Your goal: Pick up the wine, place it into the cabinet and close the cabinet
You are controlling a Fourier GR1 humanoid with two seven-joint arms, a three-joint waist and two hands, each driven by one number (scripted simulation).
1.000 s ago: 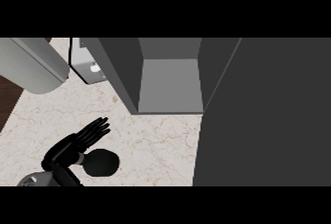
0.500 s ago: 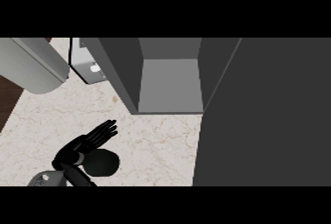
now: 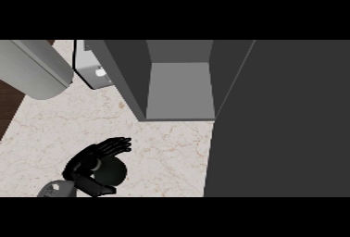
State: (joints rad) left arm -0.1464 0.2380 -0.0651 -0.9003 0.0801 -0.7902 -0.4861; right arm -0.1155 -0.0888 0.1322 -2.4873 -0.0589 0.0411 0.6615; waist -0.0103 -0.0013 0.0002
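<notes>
The left hand [image 3: 85,163] has closed in on the wine [image 3: 113,175], which stands on the worktop [image 3: 171,148] short and left of the open cabinet [image 3: 179,88]; fingers half-curled beside it, not yet gripping; lifting, placing and closing remain.

**Greys, Black and Veined Cream**

Down on the pale cream marble counter [image 3: 164,148], thin tan veins wander all over. The boxy cabinet [image 3: 126,69] shows dark grey walls and a lighter grey inside, and its wide flat door [image 3: 280,120] is plain charcoal. The left hand [image 3: 82,164] is black on a grey forearm [image 3: 58,189]; the round wine bottle [image 3: 110,172] is near-black. Far left, there's a dark brown floor strip [image 3: 8,106].
</notes>
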